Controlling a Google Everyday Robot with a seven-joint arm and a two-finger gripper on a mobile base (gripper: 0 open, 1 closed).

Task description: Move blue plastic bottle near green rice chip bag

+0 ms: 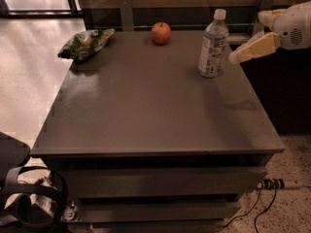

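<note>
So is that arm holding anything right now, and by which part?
Nothing is held. The gripper hovers beside the blue plastic bottle, close to its side but apart from it; the bottle stands upright on the table.

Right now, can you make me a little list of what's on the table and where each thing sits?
table: dark grey top, drawers underneath
blue plastic bottle: standing upright at the back right, white cap on
green rice chip bag: lying at the back left corner
apple: at the back edge, between bag and bottle, nearer the bottle
tool: in the air just right of the bottle, pointing at it; I cannot tell whether it touches
bottle and bag: far apart, on opposite sides of the table
</note>
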